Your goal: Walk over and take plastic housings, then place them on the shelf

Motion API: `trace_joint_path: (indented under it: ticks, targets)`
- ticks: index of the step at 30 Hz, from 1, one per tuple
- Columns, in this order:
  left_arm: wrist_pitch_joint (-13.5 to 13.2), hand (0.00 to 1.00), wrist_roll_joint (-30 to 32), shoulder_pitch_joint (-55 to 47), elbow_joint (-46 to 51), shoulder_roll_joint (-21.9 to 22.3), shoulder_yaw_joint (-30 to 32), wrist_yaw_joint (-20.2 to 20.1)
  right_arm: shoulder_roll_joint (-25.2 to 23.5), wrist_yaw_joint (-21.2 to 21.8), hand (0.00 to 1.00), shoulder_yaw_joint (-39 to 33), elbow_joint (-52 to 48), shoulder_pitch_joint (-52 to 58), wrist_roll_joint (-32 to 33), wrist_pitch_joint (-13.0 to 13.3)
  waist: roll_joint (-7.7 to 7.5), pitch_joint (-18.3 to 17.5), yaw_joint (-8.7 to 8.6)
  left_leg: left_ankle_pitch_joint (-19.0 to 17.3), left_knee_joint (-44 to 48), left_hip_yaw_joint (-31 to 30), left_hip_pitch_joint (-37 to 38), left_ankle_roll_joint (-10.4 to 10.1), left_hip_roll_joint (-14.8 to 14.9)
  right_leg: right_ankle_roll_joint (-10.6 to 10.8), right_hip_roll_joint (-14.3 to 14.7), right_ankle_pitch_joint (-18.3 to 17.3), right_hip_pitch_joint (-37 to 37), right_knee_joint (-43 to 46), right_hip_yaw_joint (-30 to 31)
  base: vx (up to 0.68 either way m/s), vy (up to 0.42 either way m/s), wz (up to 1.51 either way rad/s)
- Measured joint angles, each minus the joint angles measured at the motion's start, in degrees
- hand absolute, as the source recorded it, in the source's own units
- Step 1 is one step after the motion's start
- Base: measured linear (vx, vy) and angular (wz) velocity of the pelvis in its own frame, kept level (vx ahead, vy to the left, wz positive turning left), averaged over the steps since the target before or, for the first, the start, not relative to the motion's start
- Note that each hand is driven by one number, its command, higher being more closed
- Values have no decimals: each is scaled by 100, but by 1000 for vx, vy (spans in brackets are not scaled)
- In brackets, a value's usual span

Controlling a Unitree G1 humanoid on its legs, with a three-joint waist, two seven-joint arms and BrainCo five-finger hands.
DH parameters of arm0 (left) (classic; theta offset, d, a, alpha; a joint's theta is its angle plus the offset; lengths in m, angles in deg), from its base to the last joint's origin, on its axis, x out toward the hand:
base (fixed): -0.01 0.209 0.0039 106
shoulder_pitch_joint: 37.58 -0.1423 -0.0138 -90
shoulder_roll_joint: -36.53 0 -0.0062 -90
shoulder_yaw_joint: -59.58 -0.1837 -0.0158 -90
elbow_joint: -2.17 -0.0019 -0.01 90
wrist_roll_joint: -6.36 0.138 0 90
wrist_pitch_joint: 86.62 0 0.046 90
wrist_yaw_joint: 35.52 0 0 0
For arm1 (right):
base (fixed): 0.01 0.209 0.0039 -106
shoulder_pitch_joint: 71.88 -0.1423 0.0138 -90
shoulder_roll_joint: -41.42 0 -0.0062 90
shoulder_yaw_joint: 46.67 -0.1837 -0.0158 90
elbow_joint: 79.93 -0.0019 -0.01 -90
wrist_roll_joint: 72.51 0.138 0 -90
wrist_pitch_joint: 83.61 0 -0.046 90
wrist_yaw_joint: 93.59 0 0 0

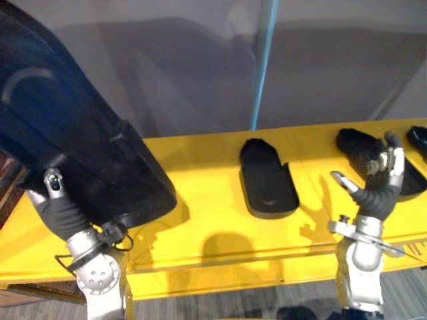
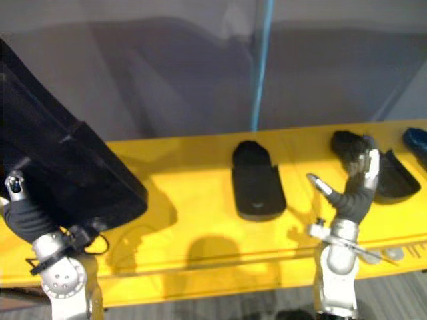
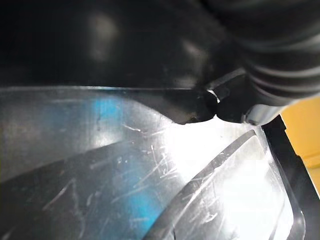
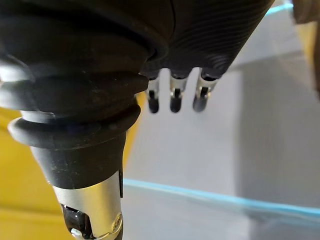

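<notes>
A large black plastic housing fills the left side, its lower end over the yellow shelf. My left hand is up against its underside, fingers hidden behind it; the left wrist view shows the housing's scratched glossy surface from very close. A smaller black housing lies flat mid-shelf. Another black housing lies on the right, partly behind my right hand, which is raised above the shelf's front with relaxed fingers, thumb spread, holding nothing.
One more dark housing lies at the shelf's far right edge. A blue upright strip runs up the grey wall behind the shelf. Bare yellow surface lies between the large housing and the middle one.
</notes>
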Motion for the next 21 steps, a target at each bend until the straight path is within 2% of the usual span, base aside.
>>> trace_joint_path:
  ticks: [1, 2, 3, 4, 5, 7, 10, 14, 20, 21]
  targets:
    - [3, 100, -2, 3, -45, -55, 11, -10, 1, -83, 0, -2, -36, -15, -2, 2, -24, 13, 4, 0, 163, -6, -45, 0, -63, 5, -94, 32, 49, -33, 1, 26, 190, 1]
    - [3, 100, -2, 26, -78, -131, 46, -59, -14, -228, 0, -58, -96, -67, -12, 17, -205, 107, 8, -32, 701, -37, -358, 50, -184, 9, -347, 44, 126, -38, 23, -35, 160, 9]
    - [-12, 100, -10, 19, -96, -195, 19, -130, -37, -353, 0, -196, -97, -87, -83, 73, -188, 78, 7, -165, 156, 121, -308, 283, -149, 89, -416, 98, 139, -42, -22, -19, 169, 10]
    - [-57, 100, -19, 34, -71, -265, 46, -233, -36, -493, 0, -421, -140, -164, -122, 127, 5, 0, -17, 66, -606, 81, -101, 269, -30, 156, -290, 124, 67, -57, 9, -15, 109, -7]
    - [-93, 100, -50, 22, -59, -304, 86, -264, -54, -561, 0, -436, -141, -203, -129, 125, 10, -16, 14, 62, -742, 137, -39, 279, -64, 161, -323, 123, 66, -95, 17, -6, 155, -16]
    - [-103, 100, -220, 10, -50, -551, 278, -358, -157, -750, 0, -508, -222, -198, -255, 123, -196, 38, -9, 74, -726, 160, -97, 296, -191, 171, -446, 228, 22, -128, -22, -47, 124, -13]
    - [-110, 100, -505, -3, -50, -755, 422, -524, -237, -938, 0, -891, -514, -184, -270, 133, -349, -10, -17, 73, -725, 288, -87, 296, -192, 173, -445, 226, -6, -134, -11, -14, 32, -10]
    - [-191, 100, -832, -4, -29, -756, 537, -648, -229, -1046, 0, -1307, -768, -165, -246, 218, -332, 1, -125, 72, -729, 357, -82, 295, -107, 169, -351, 224, -50, -134, 10, -29, -47, -11]
    - [-195, 100, -935, 25, 289, -704, 464, -827, -229, -1017, 0, -1344, -799, -103, -200, 220, -68, 40, -222, 70, -822, 602, 4, 290, 25, 166, -201, 222, -84, -226, 142, -48, -60, -24]
    - [-195, 100, -937, 41, 290, -705, 465, -848, -229, -1012, 0, -1344, -799, -103, -199, 222, -69, 39, -227, 70, -821, 607, 5, 290, 37, 163, -185, 220, -83, -237, 142, -31, -42, -10]
